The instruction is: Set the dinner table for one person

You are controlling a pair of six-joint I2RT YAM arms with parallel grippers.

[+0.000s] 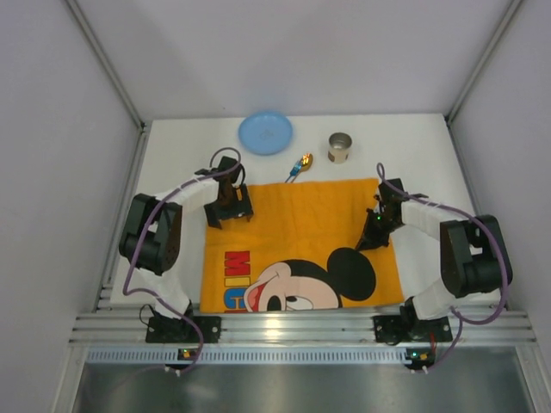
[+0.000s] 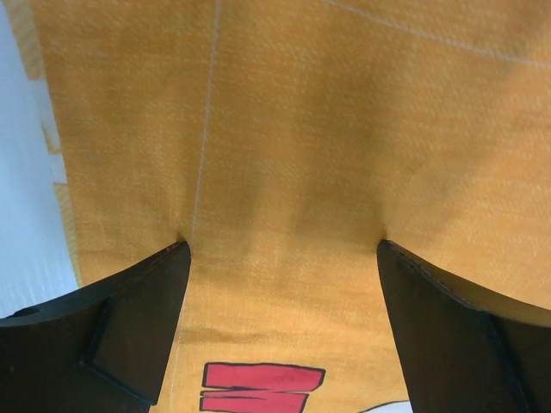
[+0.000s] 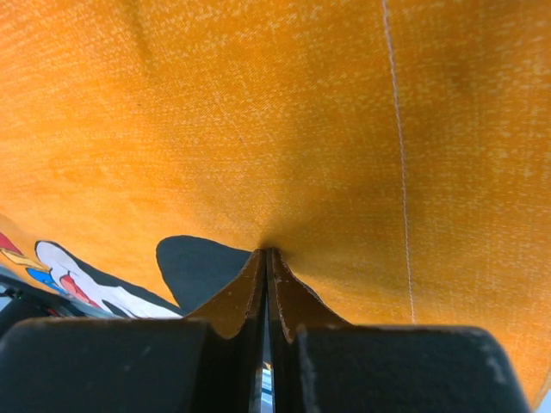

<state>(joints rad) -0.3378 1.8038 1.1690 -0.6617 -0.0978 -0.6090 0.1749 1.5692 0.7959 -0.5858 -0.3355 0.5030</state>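
The left gripper is held with its fingers wide apart, and nothing is caught between them. Its fingertips are set down on or just above the orange placemat; contact cannot be told. A strip of the white desk is seen just outside its left finger, past the cloth's edge.

The right gripper is closed, its two fingers pressed together with the tips against the placemat. Whether a fold of cloth is pinched between them cannot be told. The black ear of the printed cartoon mouse is seen just beside its fingertips, and a stitched seam runs past on the other side.

The desk lies directly beneath both grippers, under the placemat, and stretches out beyond them on every side. Farther out on it, past the left gripper, a blue plate is laid flat. A spoon is found beyond the gap between the two grippers, just off the placemat's far edge. A metal cup stands upright beyond the right gripper, near the spoon.
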